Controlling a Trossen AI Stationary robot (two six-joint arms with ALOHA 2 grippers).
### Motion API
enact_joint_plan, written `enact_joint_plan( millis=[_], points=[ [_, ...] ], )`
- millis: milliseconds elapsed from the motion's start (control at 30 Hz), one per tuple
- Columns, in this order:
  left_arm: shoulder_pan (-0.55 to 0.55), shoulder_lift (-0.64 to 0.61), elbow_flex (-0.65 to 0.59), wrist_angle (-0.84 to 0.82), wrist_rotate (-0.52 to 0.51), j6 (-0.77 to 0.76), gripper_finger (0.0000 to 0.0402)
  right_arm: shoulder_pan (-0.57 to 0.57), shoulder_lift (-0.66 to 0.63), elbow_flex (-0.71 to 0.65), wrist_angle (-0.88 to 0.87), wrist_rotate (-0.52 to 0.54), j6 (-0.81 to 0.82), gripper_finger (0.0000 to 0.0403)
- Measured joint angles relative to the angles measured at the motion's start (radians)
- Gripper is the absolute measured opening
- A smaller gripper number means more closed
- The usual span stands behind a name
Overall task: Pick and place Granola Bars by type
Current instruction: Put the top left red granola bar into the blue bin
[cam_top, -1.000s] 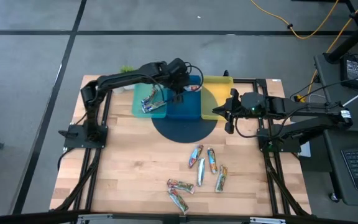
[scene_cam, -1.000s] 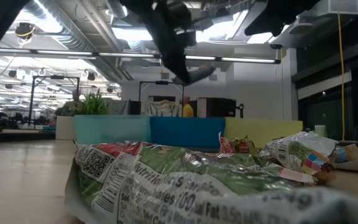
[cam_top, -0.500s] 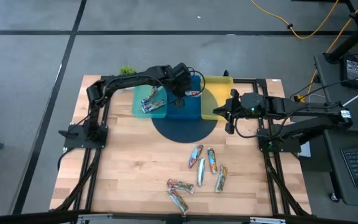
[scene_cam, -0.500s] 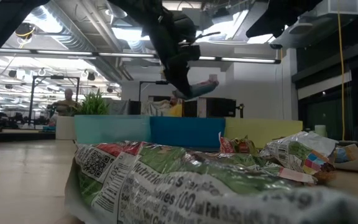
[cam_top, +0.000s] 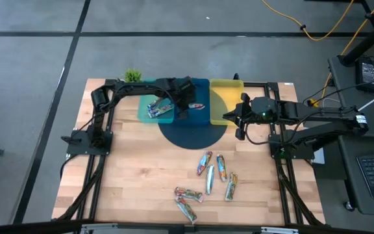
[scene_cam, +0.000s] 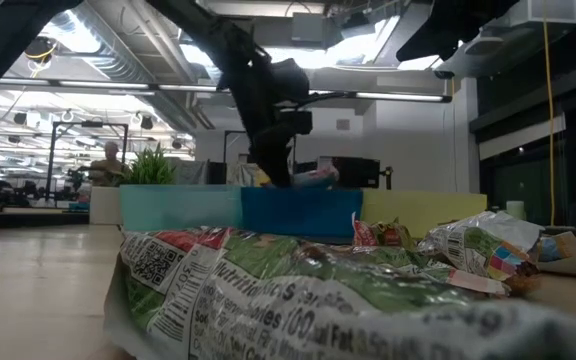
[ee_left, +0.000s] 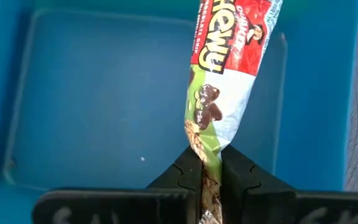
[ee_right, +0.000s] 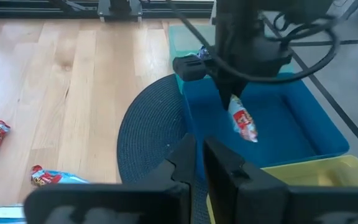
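Observation:
My left gripper (cam_top: 186,105) is over the blue tray (cam_top: 200,118), shut on a red, white and green granola bar (ee_left: 232,81); the bar also shows in the right wrist view (ee_right: 242,123) and the low view (scene_cam: 314,178). The teal tray (cam_top: 145,110) holds a few blue and silver bars (cam_top: 158,106). Several loose bars (cam_top: 214,173) lie flat on the wood toward the near edge. My right gripper (cam_top: 230,117) waits shut beside the yellow tray (cam_top: 227,86). My left gripper pinches the granola bar by one end (ee_left: 211,169) between its two fingers (ee_left: 238,171). It comes from above, slanting down, with the fingers in line with the bar. The bar sticks out beyond the fingertips, about level, just above the blue tray's rim.
A dark round mat (cam_top: 193,135) lies under the trays' near sides. A small green plant (cam_top: 133,75) stands at the far left behind the teal tray. Two more bars (cam_top: 187,203) lie near the table's near edge, filling the low view's foreground (scene_cam: 298,290).
My left gripper has moved down and a little toward the near edge, over the blue tray, still shut on the bar. The bar has come down with it, from well above the tray rim to rim height.

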Motion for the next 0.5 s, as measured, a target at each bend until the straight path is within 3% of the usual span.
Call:
enact_joint_plan(
  millis=[500],
  points=[
    [-0.028, 0.012, -0.103, 0.07, 0.002, 0.003, 0.0019, 0.0, 0.0, 0.0, 0.0, 0.001, -0.019, 0.0034]
  ],
)
